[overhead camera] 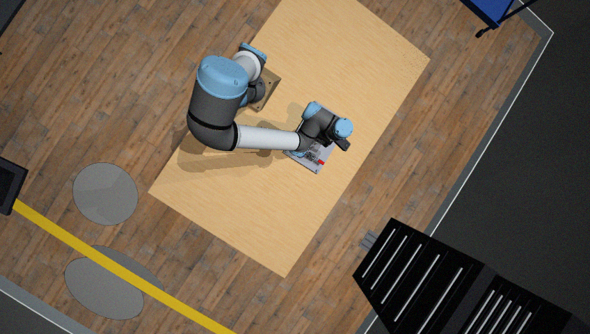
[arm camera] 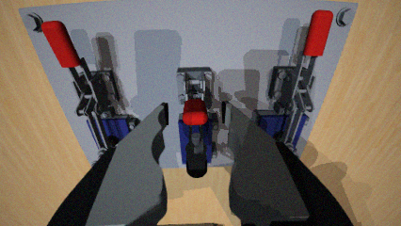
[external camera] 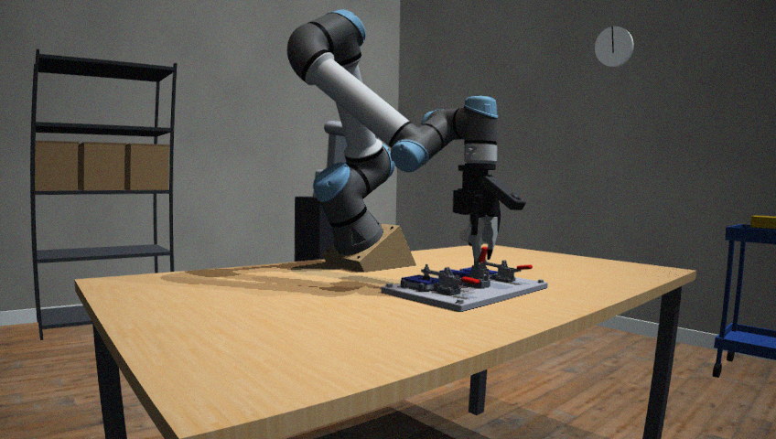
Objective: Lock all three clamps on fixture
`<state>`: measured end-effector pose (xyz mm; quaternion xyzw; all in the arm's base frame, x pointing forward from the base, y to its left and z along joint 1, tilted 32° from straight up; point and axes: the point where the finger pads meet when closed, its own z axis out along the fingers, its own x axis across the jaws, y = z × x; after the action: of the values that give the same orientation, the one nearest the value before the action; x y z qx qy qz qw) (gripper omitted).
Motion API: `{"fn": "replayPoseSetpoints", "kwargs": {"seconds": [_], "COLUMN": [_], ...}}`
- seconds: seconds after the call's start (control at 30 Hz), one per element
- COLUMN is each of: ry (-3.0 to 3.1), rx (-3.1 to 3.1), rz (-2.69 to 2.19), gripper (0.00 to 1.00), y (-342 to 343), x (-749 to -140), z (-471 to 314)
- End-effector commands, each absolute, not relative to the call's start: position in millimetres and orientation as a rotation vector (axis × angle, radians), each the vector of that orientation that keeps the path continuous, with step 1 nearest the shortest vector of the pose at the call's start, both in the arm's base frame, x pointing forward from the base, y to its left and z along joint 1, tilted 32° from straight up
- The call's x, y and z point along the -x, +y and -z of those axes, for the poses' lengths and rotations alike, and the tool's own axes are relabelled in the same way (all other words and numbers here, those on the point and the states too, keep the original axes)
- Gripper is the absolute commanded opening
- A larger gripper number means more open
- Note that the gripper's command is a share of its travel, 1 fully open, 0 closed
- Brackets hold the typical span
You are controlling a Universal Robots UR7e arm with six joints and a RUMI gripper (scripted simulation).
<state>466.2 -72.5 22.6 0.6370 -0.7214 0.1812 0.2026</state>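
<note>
A grey fixture plate (arm camera: 188, 47) lies on the wooden table and carries three toggle clamps with red handles over blue parts. In the wrist view the left clamp's handle (arm camera: 60, 43) and the right clamp's handle (arm camera: 318, 33) lie down flat, pointing away. The middle clamp's handle (arm camera: 194, 113) stands upright. My gripper (arm camera: 195, 104) points straight down over the middle clamp, its fingers partly apart on either side of the handle tip with gaps on both sides. In the side view the gripper (external camera: 482, 247) hangs just above the fixture (external camera: 465, 288), level with the upright red handle (external camera: 483, 253).
The arm's base mount (external camera: 375, 250) stands on the table behind the fixture. A shelf with boxes (external camera: 101, 165) is at the back left and a blue cart (external camera: 749, 283) at the right, both off the table. The fixture also shows from above (overhead camera: 314, 158).
</note>
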Motion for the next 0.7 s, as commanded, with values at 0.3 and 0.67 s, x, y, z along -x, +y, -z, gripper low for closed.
{"fn": "replayPoseSetpoints", "kwargs": {"seconds": [0.3, 0.67], "ry": [-2.012, -2.014], "rx": [-1.777, -1.779], "rz": [-0.503, -0.507], "gripper": [0.28, 0.00], "y": [-73.6, -72.5], "x": [-464.2, -465.7], "z": [-20.5, -22.2]}}
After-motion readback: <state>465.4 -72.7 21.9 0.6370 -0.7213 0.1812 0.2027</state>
